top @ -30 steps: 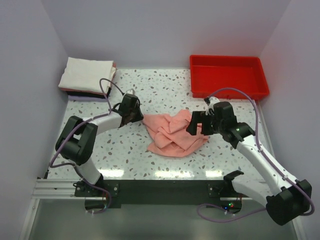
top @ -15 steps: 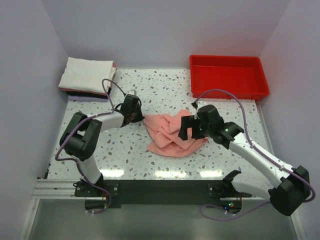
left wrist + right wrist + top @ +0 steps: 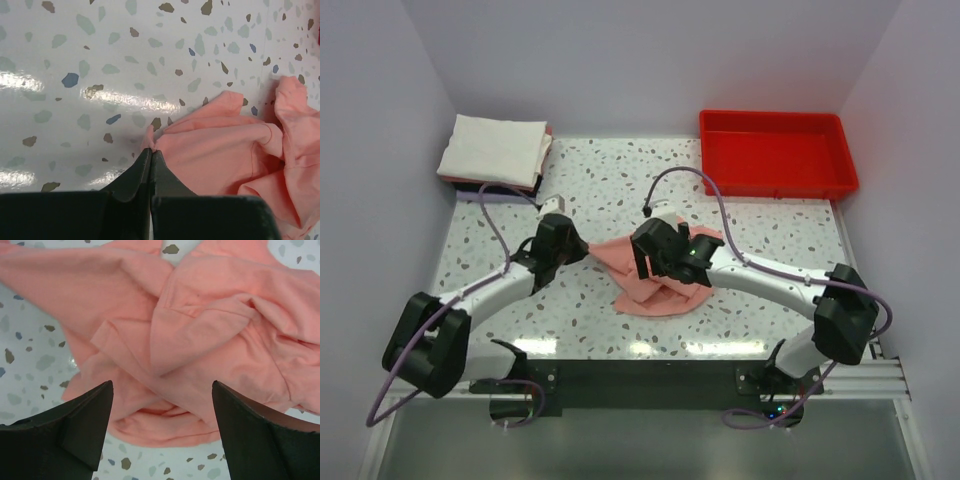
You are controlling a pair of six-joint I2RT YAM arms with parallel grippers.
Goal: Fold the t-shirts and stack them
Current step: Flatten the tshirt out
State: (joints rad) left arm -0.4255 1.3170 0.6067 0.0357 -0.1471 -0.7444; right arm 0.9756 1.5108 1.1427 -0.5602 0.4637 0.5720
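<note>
Salmon-pink cotton at both sets of jaws. Clamped in the left gripper (image 3: 151, 154), at the bottom centre of the left wrist view: a small puckered corner of the salmon-pink t-shirt (image 3: 225, 150), with the dark fingers (image 3: 135, 180) pressed together and the fabric nipped between the tips. Stretched rightward from that pinch in a smooth panel, then bunched into soft rolls and a raised fold near the right edge of the frame. Beyond the cloth, the glossy speckled table (image 3: 100, 60), streaked with glare on the left.

Spread wide in the right wrist view: the right gripper (image 3: 161, 387), one black finger at lower left and the other at lower right, poised over the middle of the shirt. Impossible to tell whether the tips touch the cloth. Between and beyond them, crumpled fabric: overlapping folds crossing diagonally, a hemmed edge slanting down from upper centre, a rounded lobe at the bottom of the frame. Table visible at the left and along the bottom.

From the top external view: a rumpled heap at the centre of the table, slightly below the middle of the frame. One corner drawn out left to the closed left jaws, with the open right jaws over the heap's upper part. Well apart, in the upper left corner: a stack of folded t-shirts (image 3: 492, 150), cream on top and a dark layer beneath. In the upper right, by the back wall: a red tray (image 3: 775, 188).
</note>
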